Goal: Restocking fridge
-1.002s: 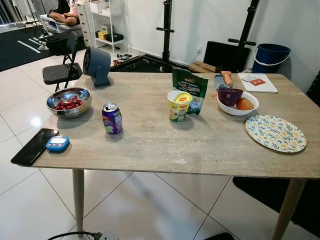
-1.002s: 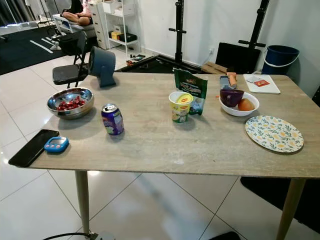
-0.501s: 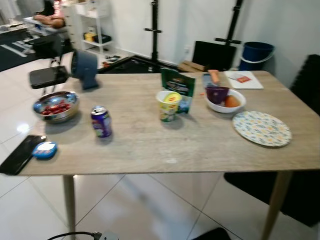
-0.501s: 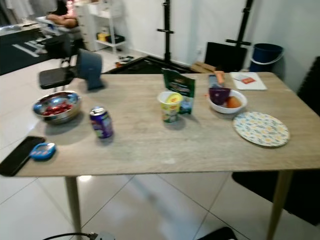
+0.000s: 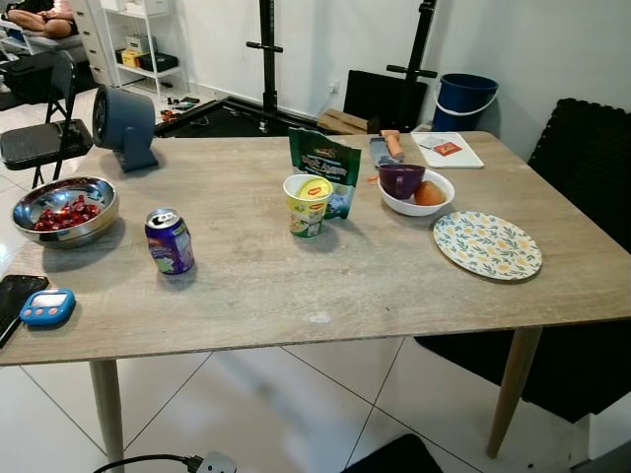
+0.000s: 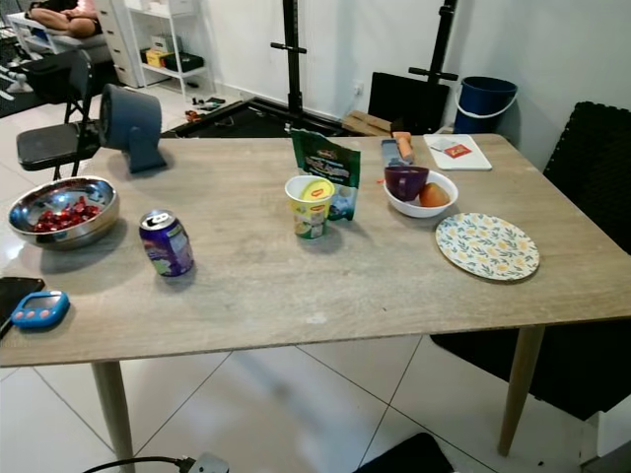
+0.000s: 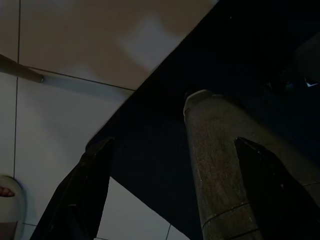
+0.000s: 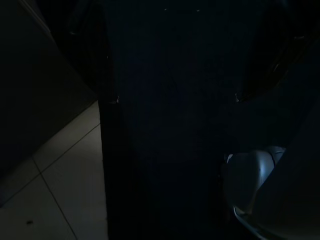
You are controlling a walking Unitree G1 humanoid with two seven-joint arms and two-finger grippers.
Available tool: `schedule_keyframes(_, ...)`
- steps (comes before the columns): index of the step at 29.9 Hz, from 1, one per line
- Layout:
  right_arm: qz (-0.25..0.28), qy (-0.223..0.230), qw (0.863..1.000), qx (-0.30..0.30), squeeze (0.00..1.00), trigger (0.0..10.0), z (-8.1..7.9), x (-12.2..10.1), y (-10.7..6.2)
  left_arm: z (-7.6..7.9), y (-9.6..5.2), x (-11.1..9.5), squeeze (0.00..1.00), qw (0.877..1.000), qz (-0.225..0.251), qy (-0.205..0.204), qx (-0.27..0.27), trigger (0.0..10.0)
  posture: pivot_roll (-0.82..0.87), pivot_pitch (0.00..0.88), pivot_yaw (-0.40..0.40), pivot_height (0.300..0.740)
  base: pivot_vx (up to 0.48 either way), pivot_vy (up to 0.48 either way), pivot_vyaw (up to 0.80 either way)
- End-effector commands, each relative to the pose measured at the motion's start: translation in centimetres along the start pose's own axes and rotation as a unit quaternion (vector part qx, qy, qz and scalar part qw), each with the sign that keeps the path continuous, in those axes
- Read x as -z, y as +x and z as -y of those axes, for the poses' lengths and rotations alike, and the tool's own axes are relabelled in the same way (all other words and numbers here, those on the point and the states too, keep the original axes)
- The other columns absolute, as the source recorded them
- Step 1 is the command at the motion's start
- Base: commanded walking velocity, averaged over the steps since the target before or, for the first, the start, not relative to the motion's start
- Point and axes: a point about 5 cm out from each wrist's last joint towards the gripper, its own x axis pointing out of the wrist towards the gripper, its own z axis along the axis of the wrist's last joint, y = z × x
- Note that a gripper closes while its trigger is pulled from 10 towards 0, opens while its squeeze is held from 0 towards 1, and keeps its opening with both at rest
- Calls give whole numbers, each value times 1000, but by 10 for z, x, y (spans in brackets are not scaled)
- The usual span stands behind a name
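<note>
The camera has moved: over the last second the head view has swung toward the robot's right. The tabletop (image 5: 296, 286) now shows more of its right edge and the black chair (image 5: 582, 168) beyond it, while the phone (image 5: 8, 296) at the left front corner is cut by the frame. The blur of half a second ago is gone. Nothing on the tabletop has shifted.
</note>
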Motion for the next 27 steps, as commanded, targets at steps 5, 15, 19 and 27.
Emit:
schedule_keyframes(5, -3, -2, 1000, -2, 0, 10000, -2, 2, 0, 10, -1, 17, 0, 999, -33, -11, 14, 10000, -32, 63, -5, 740, 0, 0, 0)
schedule_keyframes(15, -5, -7, 1000, -4, 0, 10000, -3, 3, 0, 9, -2, 20, 0, 999, -36, -7, 13, 10000, -30, 61, -3, 740, 0, 0, 0)
schedule_keyframes(19, -5, -8, 1000, -4, 0, 10000, -3, 3, 0, 9, -2, 20, 0, 999, -36, -7, 12, 10000, -30, 61, -3, 740, 0, 0, 0)
schedule_keyframes(27, -9, -12, 1000, -5, 0, 10000, -4, 3, 0, 8, -1, 18, 0, 999, -33, -6, 11, 10000, -30, 63, -2, 740, 0, 0, -405)
